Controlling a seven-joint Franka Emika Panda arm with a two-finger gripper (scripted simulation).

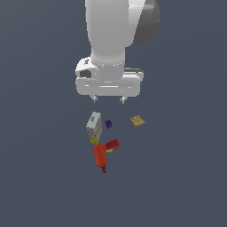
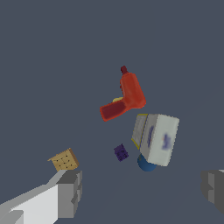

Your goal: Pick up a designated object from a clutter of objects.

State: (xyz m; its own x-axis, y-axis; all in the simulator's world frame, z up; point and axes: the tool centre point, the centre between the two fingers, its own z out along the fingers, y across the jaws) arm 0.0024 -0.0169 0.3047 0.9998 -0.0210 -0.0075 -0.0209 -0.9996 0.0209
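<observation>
Your claw [image 1: 108, 99] hangs spread wide and empty above the clutter.
The tan cracker [image 1: 137, 121] lies flat, square, corners turned diagonal, apart at the exterior view's right of the purple piece [image 1: 108, 123]; the grey-white box's [image 1: 94, 126] label is blurred.

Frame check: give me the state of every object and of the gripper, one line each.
gripper: open, empty, above the items.
cracker: flat on the surface, apart from the others, not grasped.
red drill: lying on its side.
grey-white box: lying down, yellow end close to the drill.
purple piece: loose beside the box.
blue ball: partly hidden under the box, wrist view only.
</observation>
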